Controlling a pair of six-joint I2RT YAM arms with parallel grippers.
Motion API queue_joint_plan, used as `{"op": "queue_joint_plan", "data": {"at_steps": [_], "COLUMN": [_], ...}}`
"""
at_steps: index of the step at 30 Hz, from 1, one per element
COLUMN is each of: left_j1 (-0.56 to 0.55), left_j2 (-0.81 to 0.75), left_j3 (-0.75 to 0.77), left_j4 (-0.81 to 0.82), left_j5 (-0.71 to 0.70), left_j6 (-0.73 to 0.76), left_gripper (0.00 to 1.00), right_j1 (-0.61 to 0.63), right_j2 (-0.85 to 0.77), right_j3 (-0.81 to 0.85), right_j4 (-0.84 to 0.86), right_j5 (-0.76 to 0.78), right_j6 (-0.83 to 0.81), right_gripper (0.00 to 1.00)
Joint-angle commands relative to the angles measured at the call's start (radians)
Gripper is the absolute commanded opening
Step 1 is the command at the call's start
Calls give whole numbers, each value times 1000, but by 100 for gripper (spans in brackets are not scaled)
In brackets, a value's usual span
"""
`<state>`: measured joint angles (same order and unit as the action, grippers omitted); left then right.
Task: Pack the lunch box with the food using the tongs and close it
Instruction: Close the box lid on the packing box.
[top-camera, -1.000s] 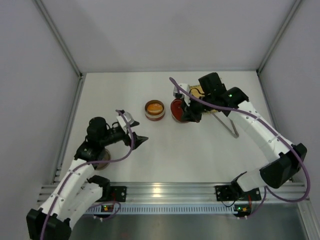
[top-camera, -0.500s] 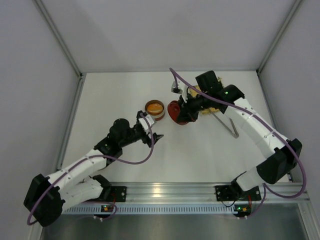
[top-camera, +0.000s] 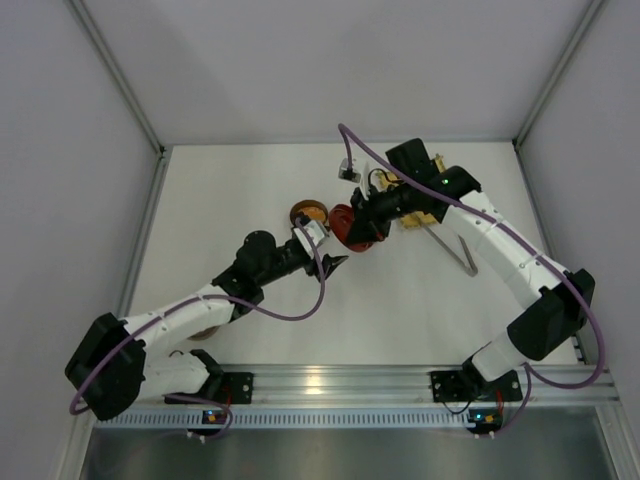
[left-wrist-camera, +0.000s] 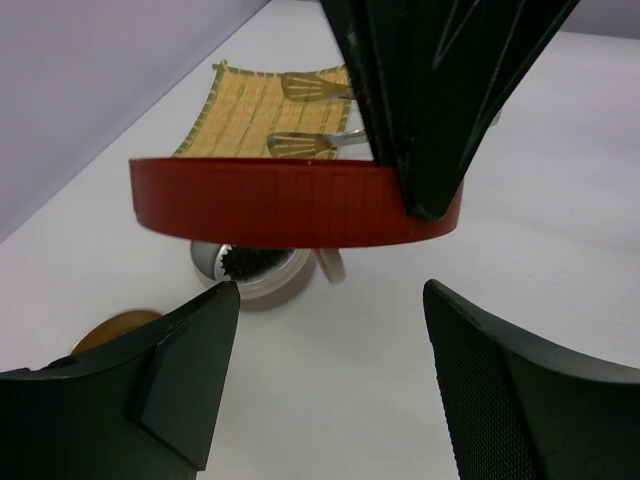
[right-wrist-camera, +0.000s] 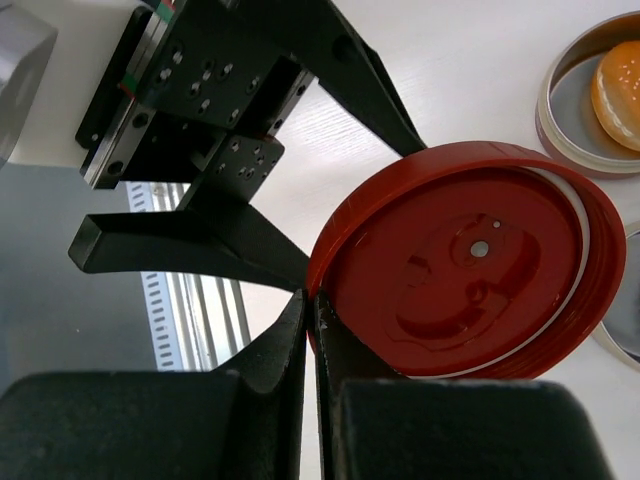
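Note:
My right gripper is shut on the rim of the red lunch box lid and holds it tilted above the table. Just left of the lid, a round lunch box tier holds the orange bun. Under the lid, the left wrist view shows a second tier with dark food. My left gripper is open and empty, just in front of and below the lid. The tongs lie on the table with their tips on the yellow mat.
The yellow woven mat lies behind the right wrist. A brownish round thing is partly hidden under the left arm. An aluminium rail runs along the near edge, and grey walls close the other sides.
The left arm has reached forward and to the right, up to the lid, and its jaws have narrowed a little. The right gripper has carried the red lid slightly left, toward the bun's tier.

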<state>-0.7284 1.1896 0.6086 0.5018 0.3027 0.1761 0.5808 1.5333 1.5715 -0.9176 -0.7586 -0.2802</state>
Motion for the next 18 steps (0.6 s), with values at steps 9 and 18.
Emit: {"op": "queue_joint_plan", "data": {"at_steps": [9,18], "left_j1": [-29,-29], "left_j2": [24,21], "left_j3": [59,76], "left_j4": [190,152], "left_j5": [-17,-39], "left_j6": [-4,43], "left_gripper": [63,24], "right_j1": [21,19], "right_j2": [5,7], "right_j3": [16,13], "right_j4": [91,103], "right_j5": [-114,-166], "right_j6": [70,101], "right_gripper": [0,0]}}
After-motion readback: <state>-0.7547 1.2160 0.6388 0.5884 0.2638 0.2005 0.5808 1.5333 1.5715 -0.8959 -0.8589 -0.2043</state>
